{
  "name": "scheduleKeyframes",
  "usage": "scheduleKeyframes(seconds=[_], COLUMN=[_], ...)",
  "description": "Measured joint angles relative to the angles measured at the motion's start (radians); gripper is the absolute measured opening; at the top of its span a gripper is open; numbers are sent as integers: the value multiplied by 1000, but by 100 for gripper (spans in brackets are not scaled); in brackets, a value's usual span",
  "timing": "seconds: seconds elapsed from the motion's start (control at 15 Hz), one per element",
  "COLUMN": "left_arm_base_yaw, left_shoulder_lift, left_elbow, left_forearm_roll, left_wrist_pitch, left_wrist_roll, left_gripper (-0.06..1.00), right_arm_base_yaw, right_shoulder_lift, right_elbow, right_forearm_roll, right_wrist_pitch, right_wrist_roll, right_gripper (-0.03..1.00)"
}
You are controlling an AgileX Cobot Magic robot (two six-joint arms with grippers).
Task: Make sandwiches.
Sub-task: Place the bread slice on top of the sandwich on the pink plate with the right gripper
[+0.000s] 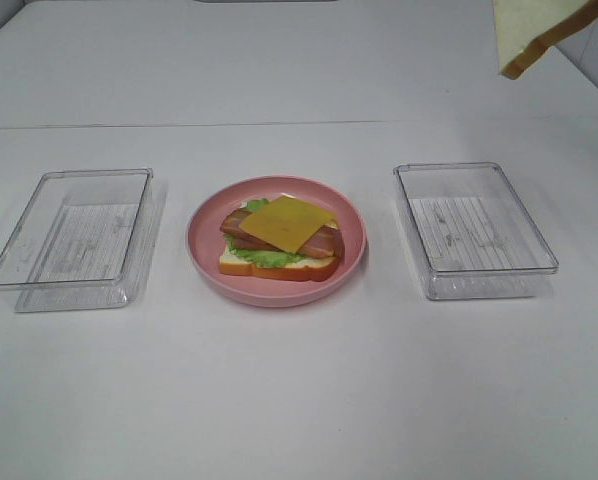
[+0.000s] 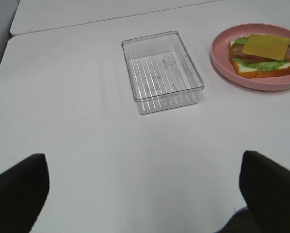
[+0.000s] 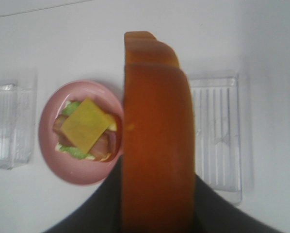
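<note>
Near edge of the white table [image 1: 299, 400] is lying bare, open room across the full width. Mid-table, three containers are sitting in a row, well apart. Left clear plastic tray [image 1: 74, 238]: nothing showing inside, just ribbed floor. Pink plate [image 1: 276, 240] in the centre is holding the open sandwich [image 1: 281, 238]: bottom bread slice, green lettuce, bacon strips, yellow cheese square [image 1: 286, 222] lying on top, turned diagonally. No top slice on it yet. Right clear plastic tray [image 1: 474, 228]: nothing showing inside either. Gaps between plate and both trays are looking wide enough for passing. Behind the row, a seam is running across the table, bare surface beyond.

Left gripper [image 2: 145, 194]: fingers standing wide, holding nothing, hanging over bare table near the left tray.

Right gripper: fingers clamping a bread slice [image 3: 157, 145], crust edge facing the wrist camera, hanging high; slice corner is showing at the far right [image 1: 539, 30].
</note>
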Motion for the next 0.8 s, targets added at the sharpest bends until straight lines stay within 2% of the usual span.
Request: scheduleKeyframes(seconds=[0.13,0.27,0.47,0.67,0.73,0.8], left_arm_base_yaw=[0,0,0,0,0,0], left_shoulder_lift=[0,0,0,0,0,0], left_elbow=[0,0,0,0,0,0], left_forearm_roll=[0,0,0,0,0,0], left_wrist_pitch=[0,0,0,0,0,0], left_wrist_roll=[0,0,0,0,0,0], left_gripper=[99,99,99,99,99,99], right_arm_base_yaw=[0,0,0,7,56,93], right_shoulder_lift=[-114,-174,-184,-146,-72,-27], right_elbow=[145,285,443,594,614,616], right_forearm_roll=[59,147,373,685,758,778], right_wrist_pitch=[2,4,4,-43,-81,-97], right_wrist_roll=[-3,-56,-205,-406,-487,-512], right_gripper=[23,23,23,23,23,23])
